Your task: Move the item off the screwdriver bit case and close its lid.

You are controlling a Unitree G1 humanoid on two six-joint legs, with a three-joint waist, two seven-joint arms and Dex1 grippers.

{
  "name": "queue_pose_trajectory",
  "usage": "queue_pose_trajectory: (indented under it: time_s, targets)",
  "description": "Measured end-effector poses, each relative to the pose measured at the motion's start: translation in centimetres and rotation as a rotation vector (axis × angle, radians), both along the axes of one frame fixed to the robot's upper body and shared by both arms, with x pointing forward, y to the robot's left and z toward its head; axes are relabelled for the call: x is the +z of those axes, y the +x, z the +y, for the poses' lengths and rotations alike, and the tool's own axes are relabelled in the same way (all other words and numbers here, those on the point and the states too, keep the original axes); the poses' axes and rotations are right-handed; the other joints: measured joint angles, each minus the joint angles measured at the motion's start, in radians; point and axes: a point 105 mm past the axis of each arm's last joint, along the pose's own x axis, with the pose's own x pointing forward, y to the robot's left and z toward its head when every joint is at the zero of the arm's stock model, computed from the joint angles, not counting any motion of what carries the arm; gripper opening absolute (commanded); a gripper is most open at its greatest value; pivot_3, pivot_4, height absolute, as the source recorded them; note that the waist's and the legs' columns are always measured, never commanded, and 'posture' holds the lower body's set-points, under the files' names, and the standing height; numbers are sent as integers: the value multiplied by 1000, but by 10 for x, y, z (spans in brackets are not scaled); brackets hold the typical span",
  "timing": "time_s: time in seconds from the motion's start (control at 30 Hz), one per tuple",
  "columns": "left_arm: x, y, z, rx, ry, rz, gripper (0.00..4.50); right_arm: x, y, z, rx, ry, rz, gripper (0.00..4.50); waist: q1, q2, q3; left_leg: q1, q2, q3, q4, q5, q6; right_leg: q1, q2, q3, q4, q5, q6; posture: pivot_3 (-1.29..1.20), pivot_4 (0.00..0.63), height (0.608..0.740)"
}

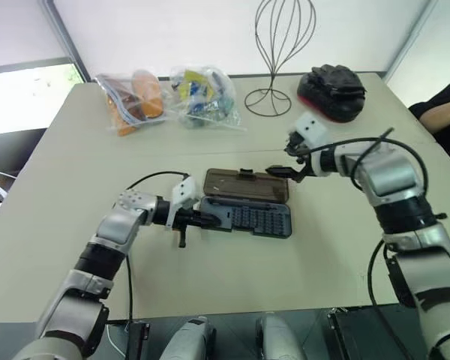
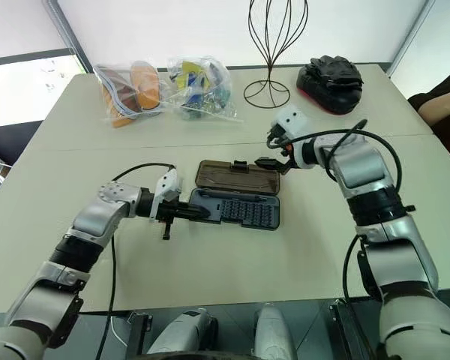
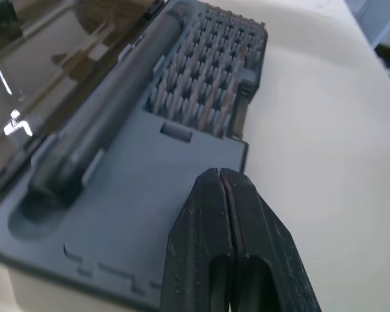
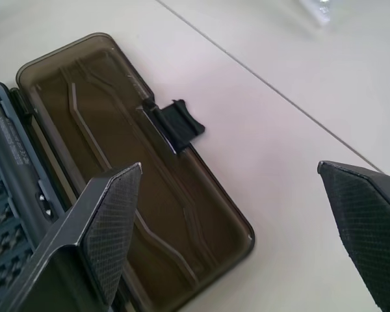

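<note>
Lid-close step: case (image 1: 251, 218) sitting mid-bench (image 1: 75, 165), lid (image 1: 246, 184) lying flat open behind it.
Right hand (image 1: 287, 171), fingers apart, hovering at lid's end; hook under the latch (image 4: 179, 123) edge and swing over. Left hand (image 1: 207, 220), fingers together, bracing base. Bench pale, bags (image 1: 165, 97), wire stand (image 1: 274, 52) at back.

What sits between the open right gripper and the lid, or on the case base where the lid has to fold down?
Nothing visible blocks the right gripper; it hangs open at the end of the lid, which lies flat open on the table. On the screwdriver bit case, the shut left gripper rests over the base's end, in the lid's path.
</note>
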Motion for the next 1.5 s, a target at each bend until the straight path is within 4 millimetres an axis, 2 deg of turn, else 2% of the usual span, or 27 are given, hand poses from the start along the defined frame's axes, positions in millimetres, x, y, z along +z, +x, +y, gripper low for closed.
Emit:
queue_pose_trajectory:
  time_s: [0.2, 0.43, 0.67, 0.73, 0.8, 0.87, 1.0, 1.1, 1.23, 1.5]
  targets:
    - [-2, 6, -6, 4, -16, -30, 0, -10, 12, -4, -2, -6, 66, 4472, -7, 0, 0, 0, 0, 0, 0, 0, 0, 0, 0, 0, 0, 0, 0, 0, 150, 740]
    - [-4, 8, -3, 14, -4, -72, 0, -35, 17, -11, 15, -87, 164, 4472, -10, 0, 0, 1, 0, 0, 0, 0, 0, 0, 0, 0, 0, 0, 0, 0, 150, 740]
    - [-8, 11, 4, 53, -2, -105, 0, -56, 23, -3, 54, -157, 217, 4472, -27, 2, -3, 2, 0, 0, 0, 0, 0, 1, 0, 0, 1, 0, 0, 0, 150, 740]
    - [-10, 10, 6, 73, -7, -101, 0, -58, 26, 2, 60, -159, 225, 3942, -32, 3, -5, 5, 1, 0, -1, 0, 0, 4, 1, 0, 1, 0, 0, 0, 150, 740]
    - [-14, 9, 7, 97, -12, -101, 0, -62, 26, 7, 73, -161, 238, 3187, -34, 4, -8, 11, 1, 0, -3, 0, 0, 8, 1, 0, 1, 0, 0, 0, 150, 740]
    - [-18, 7, 8, 116, -17, -96, 0, -67, 25, 12, 103, -167, 254, 2098, -34, 3, -11, 20, 1, 0, -7, 0, 0, 16, 1, 1, -1, 0, 0, 0, 150, 740]
    - [-23, 2, 12, 160, -29, -80, 0, -73, 23, 9, 122, -210, 266, 124, -35, 5, -26, 24, 1, 0, -13, 0, 0, 16, 1, 2, -1, 0, 0, 0, 150, 740]
    - [-30, 0, 18, 193, -20, -52, 0, -79, 18, 11, 169, -243, 298, 56, -38, 4, -38, 37, 3, 0, -21, -1, -1, 25, 2, 3, -2, 0, 0, 0, 150, 740]
    - [-32, -4, 20, 218, -26, -42, 0, -84, 18, 11, 218, -293, 263, 56, -42, 7, -42, 41, 4, -2, -22, -2, -1, 30, 3, 3, -4, 0, -1, 0, 150, 740]
    - [-33, -5, 26, 251, -32, -24, 0, -80, 26, 20, 397, -453, -86, 56, -58, 8, -42, 43, 4, 0, -19, -2, -1, 32, 4, 5, -5, 0, -1, 0, 150, 740]
